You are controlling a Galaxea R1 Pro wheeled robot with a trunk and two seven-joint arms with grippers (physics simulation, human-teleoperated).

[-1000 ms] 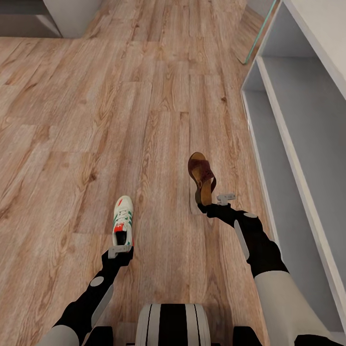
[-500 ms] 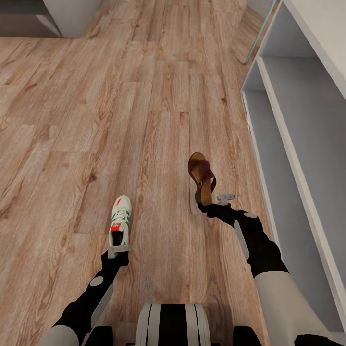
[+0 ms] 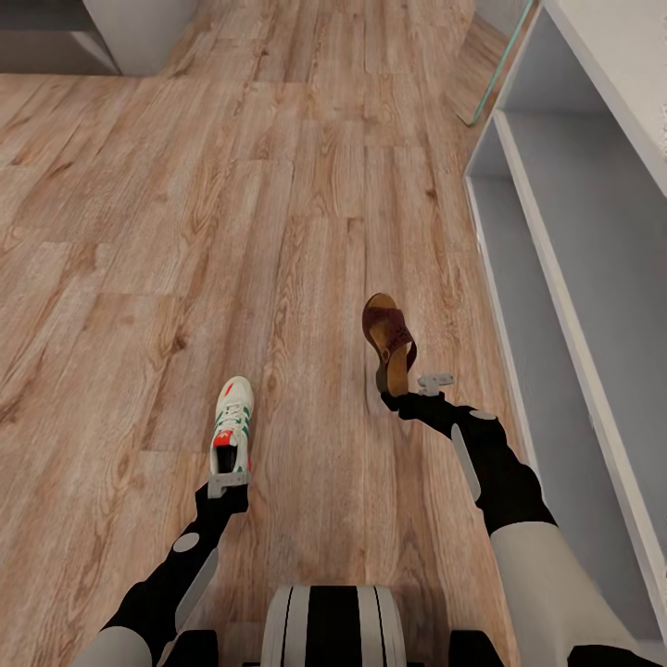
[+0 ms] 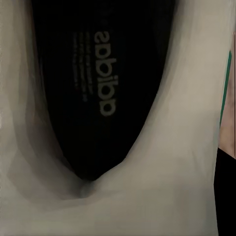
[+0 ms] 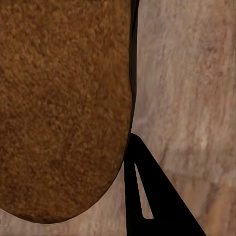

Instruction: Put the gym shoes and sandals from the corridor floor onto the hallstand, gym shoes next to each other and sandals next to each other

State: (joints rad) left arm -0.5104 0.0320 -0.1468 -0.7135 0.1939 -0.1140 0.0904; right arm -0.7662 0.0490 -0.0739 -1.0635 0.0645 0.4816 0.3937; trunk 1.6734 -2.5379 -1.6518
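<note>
One sneaker (image 3: 232, 424) sits low over the wood floor (image 3: 139, 232), held at its heel by the left gripper (image 3: 229, 482), toe pointing away from the robot. The left wrist view looks straight into the shoe's dark insole (image 4: 98, 88), with the pale lining around it; the jaws are closed on the heel. To its right, well apart, a brown sandal (image 3: 389, 341) is gripped at its heel end by the right gripper (image 3: 408, 387), its toe strap pointing away; the right wrist view shows its tan footbed (image 5: 59, 108) over the planks. The white shoe rack (image 3: 574, 241) stands along the robot's right side, just beside the right arm, its shelves bare. Nothing lies between the shoes and the rack.
</note>
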